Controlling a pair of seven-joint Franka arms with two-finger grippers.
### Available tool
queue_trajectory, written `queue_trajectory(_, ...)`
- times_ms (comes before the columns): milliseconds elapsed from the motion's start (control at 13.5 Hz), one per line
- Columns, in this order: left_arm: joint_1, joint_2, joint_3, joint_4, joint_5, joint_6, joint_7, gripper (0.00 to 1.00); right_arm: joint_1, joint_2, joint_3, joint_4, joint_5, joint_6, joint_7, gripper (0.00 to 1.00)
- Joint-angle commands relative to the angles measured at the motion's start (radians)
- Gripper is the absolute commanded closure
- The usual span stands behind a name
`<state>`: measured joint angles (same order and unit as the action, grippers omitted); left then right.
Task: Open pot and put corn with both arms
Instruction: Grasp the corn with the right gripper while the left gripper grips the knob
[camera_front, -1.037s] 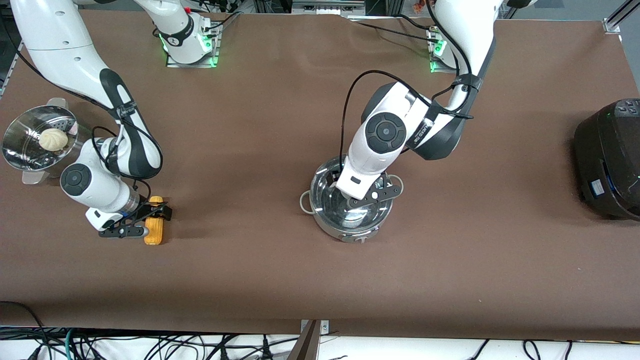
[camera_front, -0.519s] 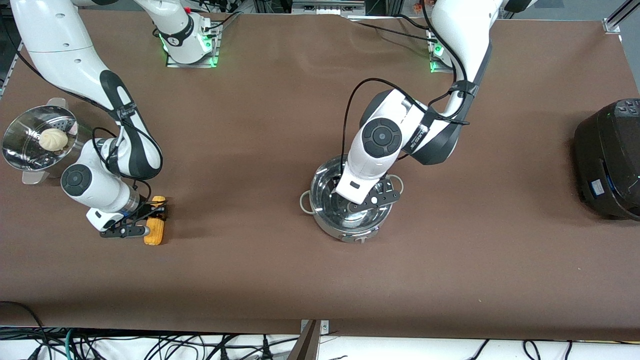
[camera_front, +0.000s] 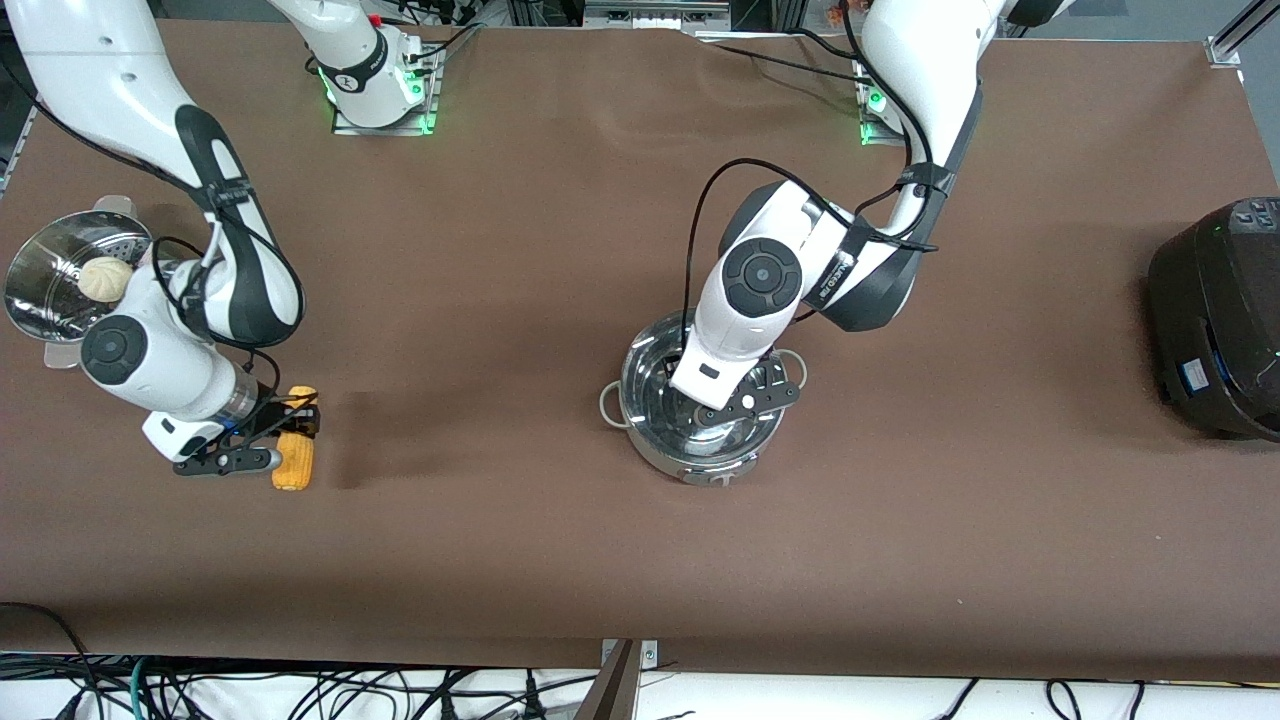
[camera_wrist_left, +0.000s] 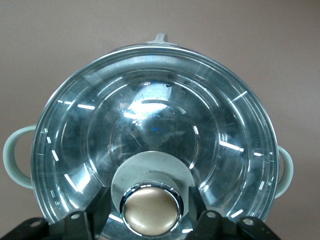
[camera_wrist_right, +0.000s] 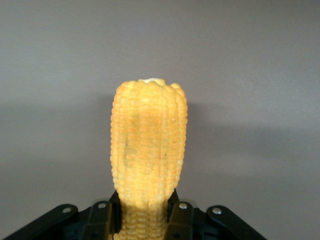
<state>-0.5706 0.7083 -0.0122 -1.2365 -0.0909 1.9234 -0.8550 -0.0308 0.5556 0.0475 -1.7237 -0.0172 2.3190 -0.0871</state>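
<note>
- Pot (camera_front: 700, 420) near the table's (camera_front: 640, 560) middle, lid (camera_wrist_left: 155, 150) on it, knob (camera_wrist_left: 151, 211) on the lid.
- Left gripper (camera_front: 722, 410) over the lid, a finger at either side of the knob.
- Corn (camera_front: 293, 452) toward the right arm's end, clamped in the right gripper (camera_front: 262, 438).
- Steamer basket (camera_front: 60, 285) at that end, farther from the front camera than the corn; bun (camera_front: 105, 277) in it.
- Cooker (camera_front: 1220, 320) at the left arm's end.

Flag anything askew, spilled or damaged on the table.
Nothing stands out. The lid sits squarely on the pot, with the left hand at its knob. The right hand is shut on the intact corn. The bun rests in its steamer basket.
</note>
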Motion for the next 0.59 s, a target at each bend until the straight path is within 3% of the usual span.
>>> queue_trajectory(0, -0.011, 0.013, 0.011, 0.028, 0.019, -0.003, 0.002, 0.46, -0.008, -0.074, 0.014, 0.065, 0.010, -0.165, -0.020, 0.82)
queue_trajectory(222, -0.011, 0.017, 0.012, 0.028, 0.019, -0.003, 0.002, 0.52, -0.005, -0.086, 0.058, 0.205, 0.013, -0.350, -0.013, 0.82)
queue_trajectory(444, -0.011, 0.016, 0.012, 0.029, 0.020, -0.003, 0.002, 1.00, -0.001, -0.086, 0.107, 0.269, 0.014, -0.411, 0.027, 0.81)
queue_trajectory(519, -0.011, 0.013, 0.014, 0.029, 0.022, -0.006, 0.001, 1.00, -0.001, -0.086, 0.123, 0.270, 0.013, -0.412, 0.045, 0.81)
